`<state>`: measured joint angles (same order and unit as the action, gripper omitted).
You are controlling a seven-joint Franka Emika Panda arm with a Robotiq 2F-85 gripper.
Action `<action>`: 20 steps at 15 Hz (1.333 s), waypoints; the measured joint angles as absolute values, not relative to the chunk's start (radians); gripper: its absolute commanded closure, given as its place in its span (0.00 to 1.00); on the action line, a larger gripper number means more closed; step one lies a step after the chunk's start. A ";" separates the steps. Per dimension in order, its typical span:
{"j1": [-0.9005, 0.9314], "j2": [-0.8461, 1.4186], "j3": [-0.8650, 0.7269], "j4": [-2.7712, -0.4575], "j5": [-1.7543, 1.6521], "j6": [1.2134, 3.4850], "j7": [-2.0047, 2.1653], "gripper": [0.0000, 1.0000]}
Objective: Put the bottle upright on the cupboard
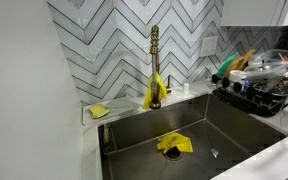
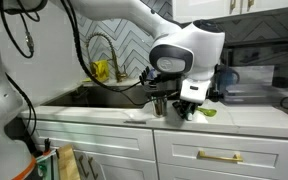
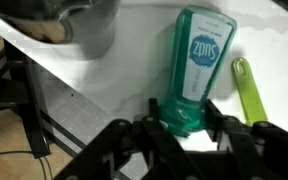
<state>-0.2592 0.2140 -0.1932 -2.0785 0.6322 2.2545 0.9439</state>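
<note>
A teal-green bottle (image 3: 199, 60) with a white-lettered label stands upright on the white counter (image 3: 134, 80) in the wrist view. My gripper (image 3: 182, 118) straddles its lower end, one finger against each side, and is shut on it. In an exterior view the gripper (image 2: 174, 103) is down at the counter top beside the sink, and the arm hides the bottle. The gripper is out of view in the exterior view that faces the sink.
A lime-green utensil (image 3: 246, 90) lies right beside the bottle. A metal pot (image 3: 84, 25) stands close by. The sink (image 1: 174, 140) holds yellow gloves (image 1: 174, 144), with a brass faucet (image 1: 154, 65) behind it and a loaded dish rack (image 1: 259, 85) alongside.
</note>
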 measured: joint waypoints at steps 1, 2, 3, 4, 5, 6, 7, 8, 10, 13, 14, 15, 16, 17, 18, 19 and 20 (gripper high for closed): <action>-0.259 0.215 -0.194 -2.077 0.632 2.254 0.944 0.79; -0.259 0.216 -0.196 -2.076 0.632 2.254 0.944 0.79; -0.260 0.217 -0.198 -2.075 0.632 2.254 0.944 0.79; -0.260 0.217 -0.202 -2.073 0.632 2.254 0.944 0.79; -0.260 0.217 -0.208 -2.069 0.628 2.254 0.944 0.79; -0.260 0.216 -0.214 -2.064 0.617 2.254 0.944 0.79; -0.260 0.213 -0.220 -2.056 0.596 2.252 0.944 0.79; -0.260 0.207 -0.229 -2.044 0.558 2.245 0.947 0.79; -0.260 0.189 -0.244 -2.017 0.456 2.207 0.963 0.79; -0.257 0.155 -0.256 -1.972 0.278 2.111 0.992 0.79; -0.252 0.144 -0.256 -1.959 0.217 2.086 1.000 0.79; -0.244 0.135 -0.255 -1.947 0.158 2.065 1.006 0.79; -0.232 0.126 -0.253 -1.937 0.105 2.043 1.016 0.79; -0.218 0.119 -0.250 -1.932 0.043 2.032 1.033 0.79; -0.202 0.112 -0.245 -1.929 -0.019 2.030 1.052 0.79; -0.187 0.107 -0.238 -1.927 -0.077 2.030 1.075 0.79; -0.170 0.102 -0.229 -1.927 -0.137 2.040 1.109 0.79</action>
<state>-0.1701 0.1024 -0.2285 -1.9270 -0.1374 2.0402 1.1092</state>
